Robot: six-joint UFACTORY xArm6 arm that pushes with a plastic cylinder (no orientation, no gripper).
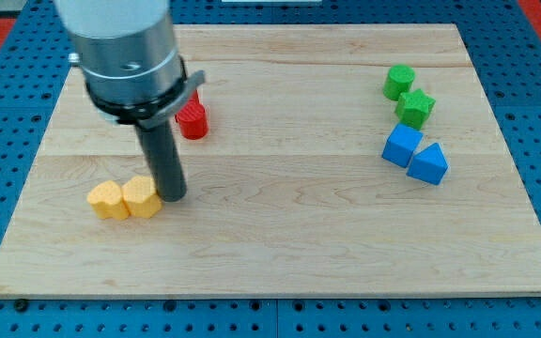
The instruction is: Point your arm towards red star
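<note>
Camera view: my tip [173, 195] touching yellow block [142, 197]; no writing legible.

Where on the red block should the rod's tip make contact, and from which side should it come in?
There is no tool for gripping here, only pushing. My tip sits beside the yellow blocks, below the red star block. The star's lower face is exposed, while its upper-left part hides behind the arm. Probably best to come from the view's bottom and meet that lower face centrally, so the block doesn't spin off a point.
</note>
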